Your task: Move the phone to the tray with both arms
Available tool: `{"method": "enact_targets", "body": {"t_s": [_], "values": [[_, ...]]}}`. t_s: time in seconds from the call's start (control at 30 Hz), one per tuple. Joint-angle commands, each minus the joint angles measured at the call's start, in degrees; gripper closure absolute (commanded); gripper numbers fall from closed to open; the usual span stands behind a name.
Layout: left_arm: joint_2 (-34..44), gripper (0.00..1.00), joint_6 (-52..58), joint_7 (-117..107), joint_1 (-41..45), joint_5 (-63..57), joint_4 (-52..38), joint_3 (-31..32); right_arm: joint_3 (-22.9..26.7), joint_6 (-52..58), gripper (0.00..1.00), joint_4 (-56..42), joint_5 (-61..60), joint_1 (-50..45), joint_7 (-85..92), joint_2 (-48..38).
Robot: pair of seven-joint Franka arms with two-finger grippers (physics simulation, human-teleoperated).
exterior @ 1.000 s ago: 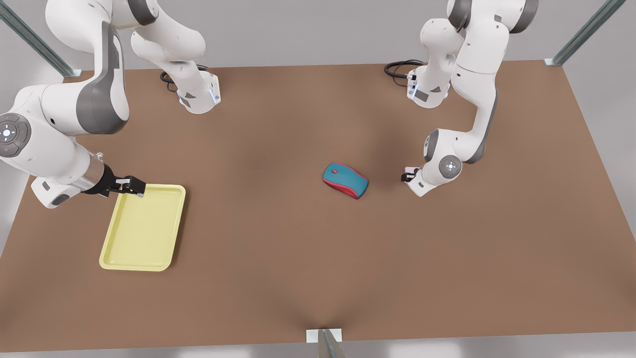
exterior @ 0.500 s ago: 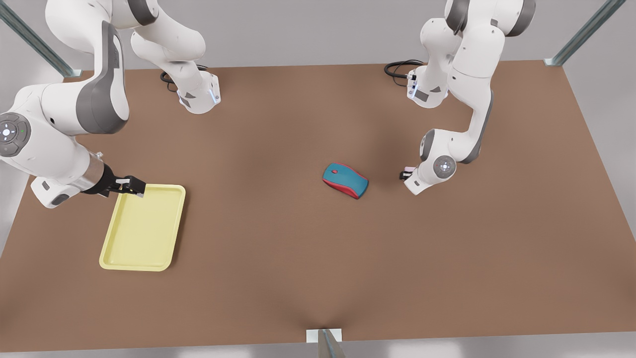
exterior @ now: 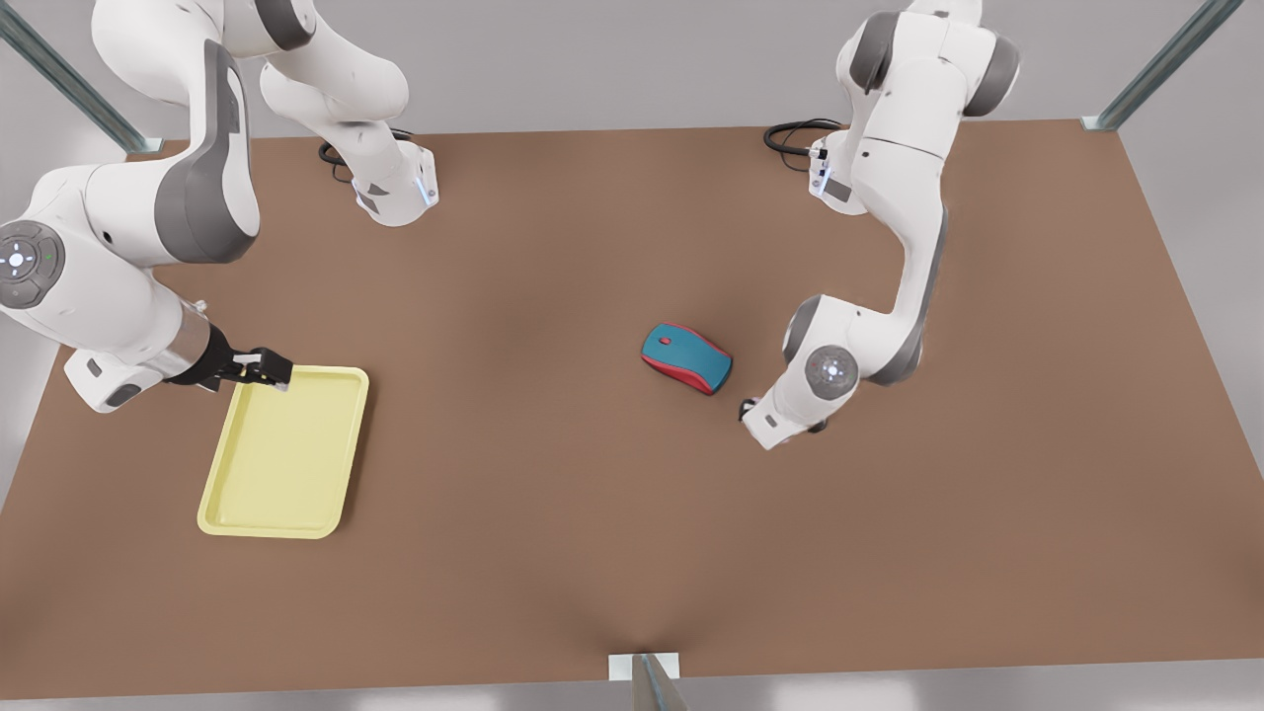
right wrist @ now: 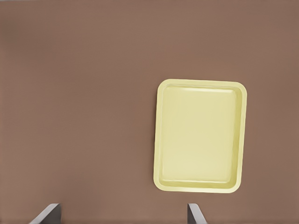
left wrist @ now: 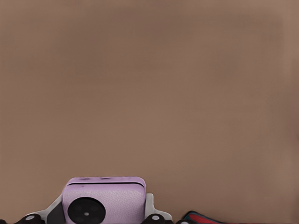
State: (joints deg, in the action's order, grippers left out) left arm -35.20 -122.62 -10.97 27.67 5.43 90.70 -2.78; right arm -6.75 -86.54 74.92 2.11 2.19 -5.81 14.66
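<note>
Pale purple, the phone (left wrist: pixel 103 201) sits clamped between my left gripper's (exterior: pixel 752 411) jaws, off the brown table (exterior: pixel 553 513), near the teal and red mouse (exterior: pixel 686 357). My right gripper (exterior: pixel 265 369) waits with jaws spread wide, empty, above the yellow tray's (exterior: pixel 212 518) corner. I read no lettering anywhere

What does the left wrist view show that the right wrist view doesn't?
Left wrist view: the pale purple phone, clamped in the left gripper, and an edge of the teal and red mouse beside it. Right wrist view: the pale yellow tray lying flat with nothing in it, and the right gripper, its fingers spread apart, looking down on it. Both share the bare brown table.
</note>
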Motion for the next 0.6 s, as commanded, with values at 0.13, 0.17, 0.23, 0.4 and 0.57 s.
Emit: {"method": "enact_targets", "body": {"t_s": [0.13, 0.17, 0.23, 0.4, 0.57], "values": [[-10.6, 0.24, 16.7, -33.9, 8.2, 1.0, -22.3, 0.1, 0.0, 0.1, 0.0, 0.0, 0.0, 0.1, 0.1, -0.1], [-10.9, 0.24, 16.5, -35.0, 9.2, 0.9, -22.8, 0.7, 0.0, 0.1, 0.0, 0.0, 0.0, 0.1, 0.1, -0.1], [-15.3, 0.24, 15.8, -38.8, 14.8, 2.4, -30.1, 0.6, 0.0, 0.1, 0.0, 0.0, 0.0, 0.1, 0.1, -0.1], [-21.7, 0.23, 8.3, -46.7, 20.1, 4.9, -35.4, 0.6, 0.0, 0.0, 0.0, 0.0, 0.0, 0.1, 0.1, -0.1], [-26.0, 0.23, -2.4, -46.2, 20.9, 5.2, -36.3, 2.1, 0.1, 0.0, 0.0, 0.1, 0.0, 0.2, 0.1, -0.1]]}}
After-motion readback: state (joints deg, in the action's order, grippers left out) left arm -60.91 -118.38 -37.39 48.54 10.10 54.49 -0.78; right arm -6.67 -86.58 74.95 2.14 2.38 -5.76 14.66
